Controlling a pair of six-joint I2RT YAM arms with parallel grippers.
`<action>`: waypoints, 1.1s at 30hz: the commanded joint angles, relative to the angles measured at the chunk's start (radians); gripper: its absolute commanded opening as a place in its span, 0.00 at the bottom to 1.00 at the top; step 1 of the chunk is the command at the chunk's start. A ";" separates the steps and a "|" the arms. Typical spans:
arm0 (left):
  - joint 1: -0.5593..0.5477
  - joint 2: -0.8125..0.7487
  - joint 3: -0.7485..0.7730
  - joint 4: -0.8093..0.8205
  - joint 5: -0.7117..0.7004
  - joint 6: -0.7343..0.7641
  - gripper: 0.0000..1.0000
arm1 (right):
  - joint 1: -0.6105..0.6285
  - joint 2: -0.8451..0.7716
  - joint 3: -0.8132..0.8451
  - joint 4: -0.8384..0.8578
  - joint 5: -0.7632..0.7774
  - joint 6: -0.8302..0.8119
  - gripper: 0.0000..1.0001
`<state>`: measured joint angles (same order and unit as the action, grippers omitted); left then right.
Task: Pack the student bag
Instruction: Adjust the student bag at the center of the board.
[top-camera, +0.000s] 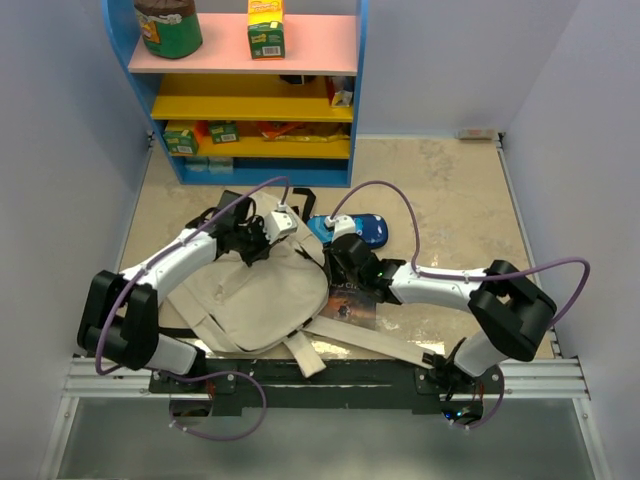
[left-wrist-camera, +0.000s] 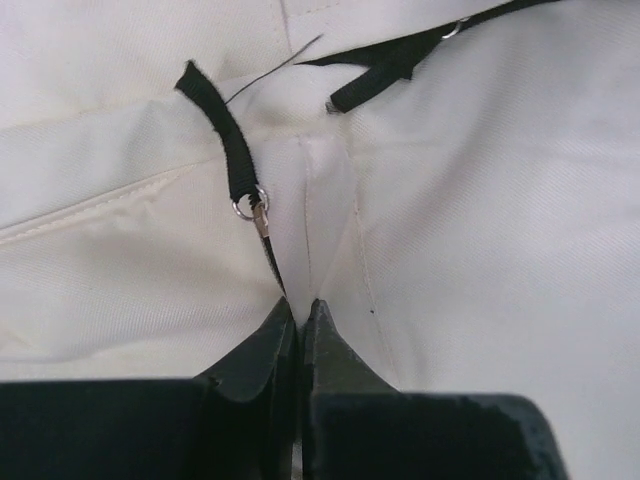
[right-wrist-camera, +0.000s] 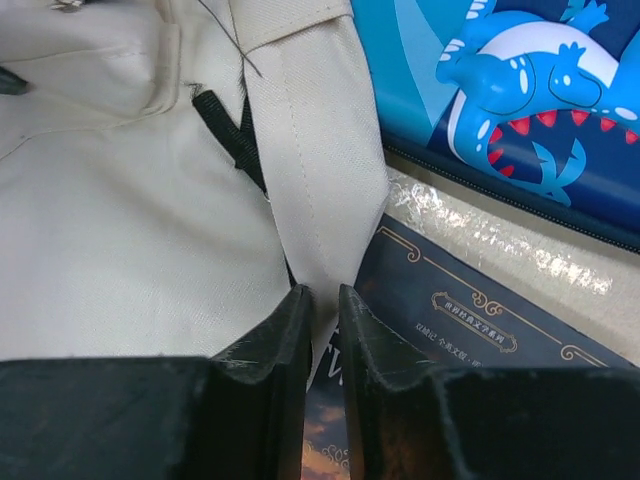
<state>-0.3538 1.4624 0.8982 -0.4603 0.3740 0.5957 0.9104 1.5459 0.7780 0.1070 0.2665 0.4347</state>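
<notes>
The cream canvas student bag (top-camera: 250, 300) lies flat on the left half of the table, a long beige strap (top-camera: 370, 340) trailing to the near right. My left gripper (top-camera: 262, 240) is shut on a fold of the bag's cloth (left-wrist-camera: 300, 240) at its far edge, beside a black zip pull (left-wrist-camera: 225, 140). My right gripper (top-camera: 340, 268) is closing on a beige strap of the bag (right-wrist-camera: 320, 190) at its right edge. A dark blue book (right-wrist-camera: 470, 320) lies under it, partly under the bag. The blue shark pencil case (top-camera: 360, 230) lies just beyond.
A blue shelf unit (top-camera: 245, 90) with pink and yellow boards, holding boxes and packets, stands at the back. Grey walls close in both sides. The arm rail (top-camera: 320, 380) runs along the near edge.
</notes>
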 joint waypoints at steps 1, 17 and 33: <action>0.012 -0.129 0.024 -0.106 0.090 0.120 0.00 | -0.022 -0.015 -0.002 0.053 0.017 -0.016 0.18; 0.073 -0.232 -0.021 -0.252 0.229 0.443 0.00 | -0.053 -0.171 -0.085 0.111 0.014 -0.013 0.32; 0.073 -0.174 0.021 -0.207 0.259 0.394 0.00 | -0.044 -0.048 0.078 0.182 -0.481 -0.412 0.57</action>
<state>-0.2878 1.2846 0.8715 -0.7143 0.5652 0.9863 0.8627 1.4322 0.7410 0.2844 -0.0692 0.1432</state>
